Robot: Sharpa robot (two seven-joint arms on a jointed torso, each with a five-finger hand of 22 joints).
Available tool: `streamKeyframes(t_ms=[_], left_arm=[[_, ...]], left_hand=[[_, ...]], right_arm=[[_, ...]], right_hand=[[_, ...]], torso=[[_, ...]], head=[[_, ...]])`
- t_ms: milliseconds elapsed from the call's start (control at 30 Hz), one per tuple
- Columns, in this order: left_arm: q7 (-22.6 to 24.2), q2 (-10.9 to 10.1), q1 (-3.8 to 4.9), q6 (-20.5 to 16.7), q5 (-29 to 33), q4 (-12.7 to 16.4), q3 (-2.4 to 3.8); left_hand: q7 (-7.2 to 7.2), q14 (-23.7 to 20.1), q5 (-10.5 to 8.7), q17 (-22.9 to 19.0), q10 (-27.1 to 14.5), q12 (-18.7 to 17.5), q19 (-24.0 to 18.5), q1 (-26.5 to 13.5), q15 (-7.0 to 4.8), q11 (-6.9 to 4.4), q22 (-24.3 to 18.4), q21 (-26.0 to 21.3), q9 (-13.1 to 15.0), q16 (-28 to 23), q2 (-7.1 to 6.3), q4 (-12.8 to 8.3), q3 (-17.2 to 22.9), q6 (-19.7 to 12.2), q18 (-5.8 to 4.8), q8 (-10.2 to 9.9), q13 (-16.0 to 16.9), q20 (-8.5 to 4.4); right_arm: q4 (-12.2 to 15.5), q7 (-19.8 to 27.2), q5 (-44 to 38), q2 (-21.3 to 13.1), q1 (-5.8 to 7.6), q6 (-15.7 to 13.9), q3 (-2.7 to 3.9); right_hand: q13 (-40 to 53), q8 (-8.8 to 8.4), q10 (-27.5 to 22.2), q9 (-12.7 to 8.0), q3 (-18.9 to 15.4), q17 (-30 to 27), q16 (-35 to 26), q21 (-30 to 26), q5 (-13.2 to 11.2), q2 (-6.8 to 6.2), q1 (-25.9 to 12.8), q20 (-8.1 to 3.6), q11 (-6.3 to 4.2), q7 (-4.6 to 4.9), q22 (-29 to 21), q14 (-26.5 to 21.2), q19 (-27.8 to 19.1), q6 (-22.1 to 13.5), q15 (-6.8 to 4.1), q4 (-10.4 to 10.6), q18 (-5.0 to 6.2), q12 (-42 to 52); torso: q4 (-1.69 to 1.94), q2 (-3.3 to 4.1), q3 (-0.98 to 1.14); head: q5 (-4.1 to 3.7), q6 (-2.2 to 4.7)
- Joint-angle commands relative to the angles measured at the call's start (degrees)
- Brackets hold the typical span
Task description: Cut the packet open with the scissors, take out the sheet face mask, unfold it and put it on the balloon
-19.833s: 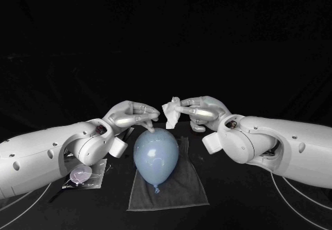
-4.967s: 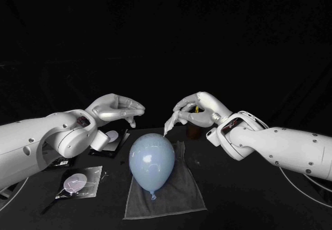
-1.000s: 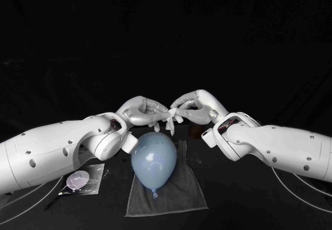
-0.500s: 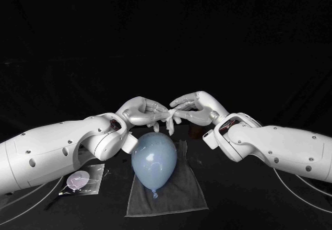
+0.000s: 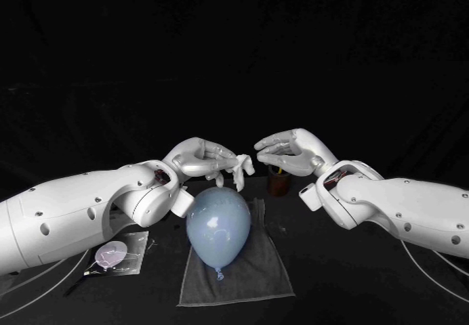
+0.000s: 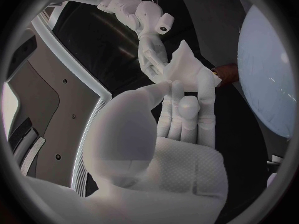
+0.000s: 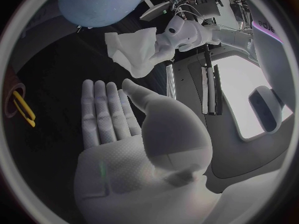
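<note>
Centre frame, left robot hand [image 5: 203,160] pinches the crumpled sheet mask [image 5: 240,169] above balloon [image 5: 218,227]; right robot hand [image 5: 290,150] released. Mask judged limp, slippery, tearable: grasp opposite edges.

Clear gap between the left hand [image 5: 203,157] and right hand [image 5: 290,150] over the balloon [image 5: 218,223]; the left-held mask [image 5: 238,168] dangles into it, brown cup [image 5: 278,184] close behind.

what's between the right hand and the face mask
Nothing: in the head view a bare dark gap separates the right hand from the face mask, which the left hand holds.
</note>
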Motion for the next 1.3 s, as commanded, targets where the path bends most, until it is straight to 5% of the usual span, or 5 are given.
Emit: streamKeyframes(t_ms=[33, 200, 333, 567, 1300], left_arm=[[0.1, -0.1, 0.03, -0.3, 1.1, 0.1, 0.03], [-0.1, -0.2, 0.03, -0.7, 1.2, 0.1, 0.01], [-0.3, -0.1, -0.02, -1.1, 1.3, 0.0, -0.04], [-0.6, 0.1, -0.35, -1.4, 1.4, -0.2, -0.14], [-0.9, 0.2, -0.53, -1.0, 1.4, 0.0, -0.19]], left_hand=[[-0.18, 0.5, 0.18, 0.2, 0.3, 0.4, -0.3, -0.8, 0.08, -0.13, 0.1, 0.4, 5.9, 0.4, -0.08, -0.7, 1.2, 0.0, 0.85, 0.5, 0.1, -0.08], [-0.19, 0.6, 0.18, 0.3, 0.2, 0.5, -0.4, -1.3, 0.05, -0.17, 0.3, 0.6, 6.2, 0.4, -0.18, -1.3, 1.8, 0.0, 0.86, 0.5, 0.3, -0.11], [-0.2, 0.6, 0.18, 0.4, 0.2, 0.5, -0.4, -1.6, 0.04, -0.17, 0.4, 0.7, 6.3, 0.5, -0.27, -1.5, 2.1, 0.0, 0.86, 0.6, 0.4, -0.12], [-0.2, 0.6, 0.18, 0.4, 0.2, 0.6, -0.5, -2.1, 0.03, -0.16, 0.5, 0.8, 6.5, 0.5, -0.41, -1.9, 2.5, 0.0, 0.85, 0.6, 0.6, -0.13], [-0.26, 1.0, 0.18, 0.9, 0.3, 0.8, -0.6, -3.0, 0.03, -0.19, 0.6, 1.0, 6.8, 0.7, -0.51, -2.3, 3.0, 0.0, 0.85, 0.8, 0.8, -0.12]], right_arm=[[0.9, -1.2, 3.2, -1.3, 0.06, -0.6, 0.05], [3.9, -3.8, 4.7, -3.7, 0.07, -0.3, 0.06], [7.5, -7.1, 5.6, -4.7, 0.04, 1.2, 0.05], [10.3, -11.4, 5.4, -3.5, -0.12, 1.0, -0.08], [8.8, -19.5, -3.5, 1.4, -0.4, -5.9, -0.45]], right_hand=[[0.4, 0.33, 2.9, 0.1, -0.4, 1.0, 2.1, 2.1, 0.0, 0.18, 0.6, -1.0, -0.95, -0.46, 0.8, 3.4, 2.7, 1.5, -1.16, 0.3, 0.88, 1.5], [2.6, 1.86, 9.0, 0.5, -3.0, 5.3, 9.4, 8.1, 0.1, 0.14, -0.1, -3.92, -3.89, -2.9, 4.0, 10.8, 8.5, 4.9, -4.48, 1.8, 0.84, 6.3], [16.2, 4.02, 11.3, 1.2, -4.6, 19.0, 28.4, 17.2, 0.3, -1.88, -2.7, -8.39, -7.33, -5.85, 9.3, 16.4, 15.0, 7.6, -8.18, 4.5, 0.92, 21.2], [65.2, 4.21, 18.1, 1.8, -6.7, 52.8, 68.2, 39.5, 0.4, -2.78, -4.4, -8.79, -7.7, -6.28, 31.4, 27.1, 24.5, 6.2, -9.24, 9.6, -2.56, 67.3], [77.7, 4.4, 22.1, 2.6, -12.3, 61.2, 76.9, 47.0, 0.4, -6.17, -6.9, -8.39, -7.18, -5.73, 39.6, 30.2, 27.4, 5.4, -8.69, 14.9, -3.79, 77.7]], torso=[[0.03, -0.01, -0.01], [-0.01, 0.02, 0.03], [-0.13, 0.01, 0.03], [-0.06, -0.03, 0.02], [-0.04, 0.01, 0.0]], head=[[0.25, -0.03], [0.45, -0.14], [0.47, -0.26], [0.25, -0.25], [0.27, -0.28]])
